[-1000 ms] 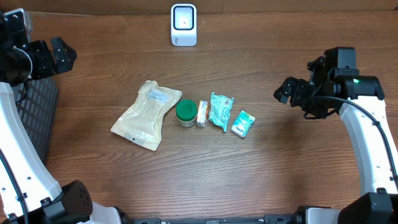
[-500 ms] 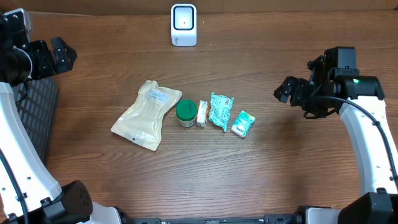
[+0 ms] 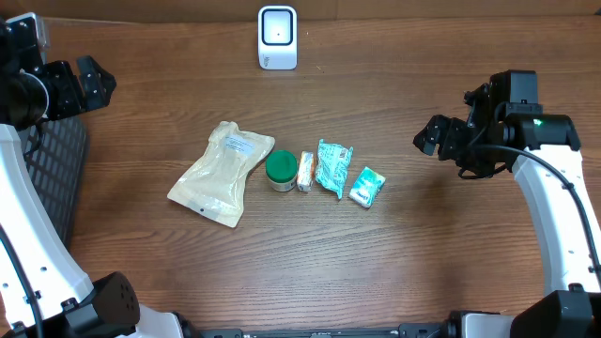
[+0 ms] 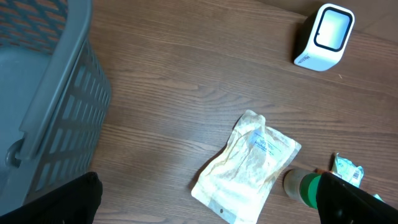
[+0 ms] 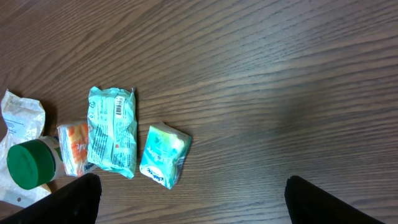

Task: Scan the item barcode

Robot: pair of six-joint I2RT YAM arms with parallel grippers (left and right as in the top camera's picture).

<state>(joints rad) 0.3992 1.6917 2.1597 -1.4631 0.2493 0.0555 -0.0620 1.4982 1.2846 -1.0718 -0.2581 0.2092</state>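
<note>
Unmoved since a second ago, both arms. Jaws wide on right gripper [image 3: 434, 141] and left gripper [image 3: 92, 80], holding nothing. Teal packet [image 5: 112, 138] lying barcode-up beyond the right fingers, nearer them than the left, long axis across the row.

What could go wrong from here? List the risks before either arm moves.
1. The green-lidded jar, small orange packet and crinkled teal packet lie packed side by side; reaching for one would likely shove its neighbours.
2. The teal packet and the beige flat pouch lie flat on the wooden table, so a grasp may slip off them.
3. The white scanner stands well away from the items; a loosely held item could drop on the way.
</note>
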